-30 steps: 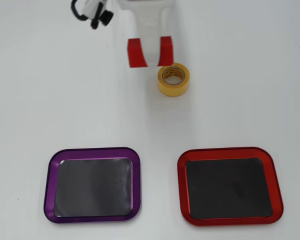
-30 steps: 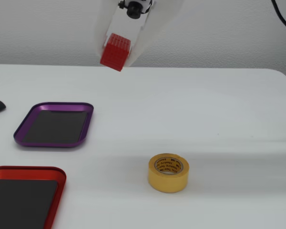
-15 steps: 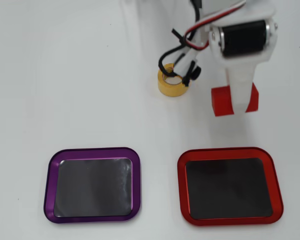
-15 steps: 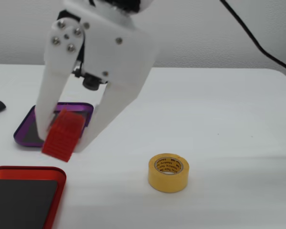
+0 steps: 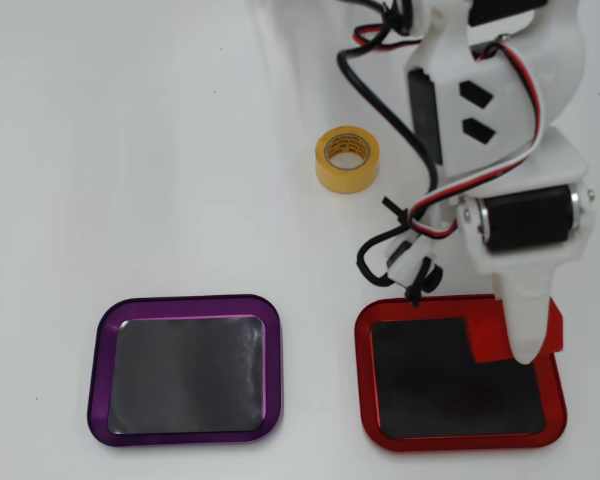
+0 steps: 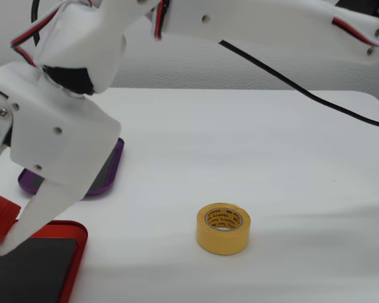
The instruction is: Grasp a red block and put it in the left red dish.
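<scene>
The red block (image 5: 485, 338) is in my gripper (image 5: 525, 350), over the top right corner of the red-rimmed dish (image 5: 460, 440) in the overhead view. A white finger (image 5: 528, 320) crosses over the block, and red shows on both sides of it. The gripper appears shut on the block; the second finger is hidden. In the fixed view the block (image 6: 0, 218) is at the far left edge, beside the white finger (image 6: 35, 218), just above the dish (image 6: 79, 252). The gripper (image 6: 3, 246) is above the dish's dark floor.
A purple-rimmed tray (image 5: 100, 370) lies left of the red dish in the overhead view and behind the gripper in the fixed view (image 6: 114, 167). A yellow tape roll (image 5: 347, 158) stands on the white table, also in the fixed view (image 6: 223, 228). Cables (image 5: 400, 240) hang by the arm.
</scene>
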